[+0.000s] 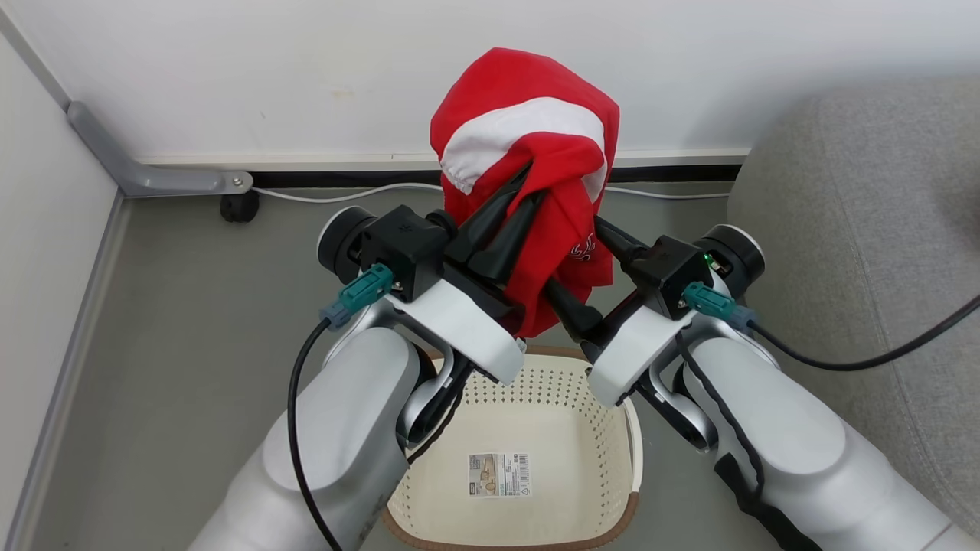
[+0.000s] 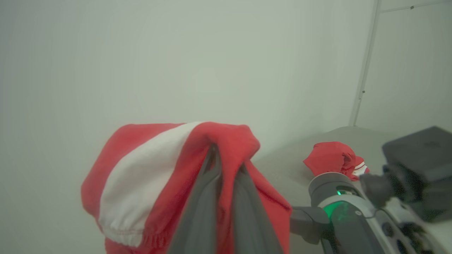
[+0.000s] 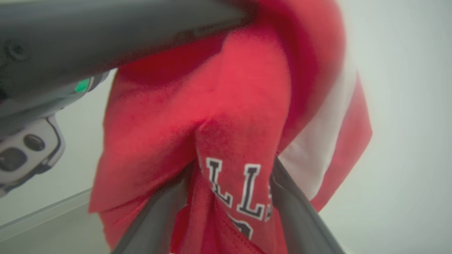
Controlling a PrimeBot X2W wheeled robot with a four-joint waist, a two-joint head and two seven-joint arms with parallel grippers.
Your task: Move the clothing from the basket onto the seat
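Note:
One piece of the clothing, a red garment (image 1: 528, 99) with a white stripe, hangs in the air above the basket (image 1: 612, 428). My left gripper (image 1: 521, 191) is shut on its upper folds; the left wrist view shows the fabric (image 2: 141, 169) bunched over the closed fingertips. My right gripper (image 1: 586, 268) reaches in from the right, open, its fingers (image 3: 296, 211) spread with lettered red cloth (image 3: 226, 106) hanging between them. The cream basket holds just a label sticker. A second red garment (image 2: 333, 158) lies on the grey seat (image 1: 857, 191).
A white wall with a baseboard stands close behind the garment. A white cable (image 1: 344, 195) runs along the floor there. A grey bracket and a black caster (image 1: 239, 205) sit at the left corner. A black cable (image 1: 880, 356) trails over the seat's edge.

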